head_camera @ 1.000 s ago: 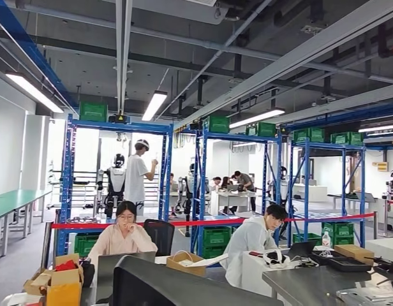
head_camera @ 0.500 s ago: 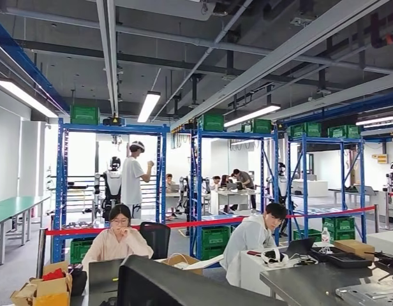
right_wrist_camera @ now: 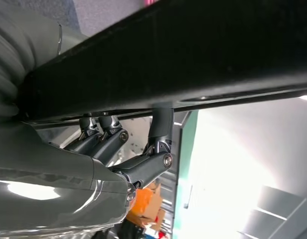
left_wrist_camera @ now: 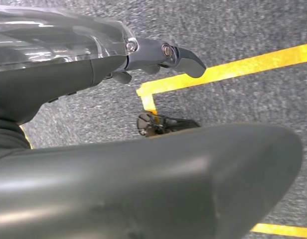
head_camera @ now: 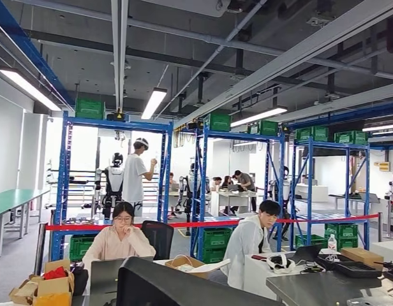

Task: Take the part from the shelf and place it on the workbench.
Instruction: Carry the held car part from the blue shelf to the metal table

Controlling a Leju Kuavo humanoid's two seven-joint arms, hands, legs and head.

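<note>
In the right wrist view my right hand grips a long flat black part, its dark fingers hooked against the part's edge. My left hand hangs over grey floor, fingers stretched out and holding nothing. In the head view a grey steel workbench lies at the lower right, with black trays and a cardboard box on it. Blue shelf racks stand across the hall beyond a red barrier tape.
Two people sit at desks just ahead, one behind a dark monitor, another beside the workbench. Cardboard boxes sit at the lower left. Green crates fill the rack tops and bottoms. Yellow floor tape runs under my left hand.
The whole head view has swayed left and then back right, so the camera moved. The seated person on the right has straightened up a little.
</note>
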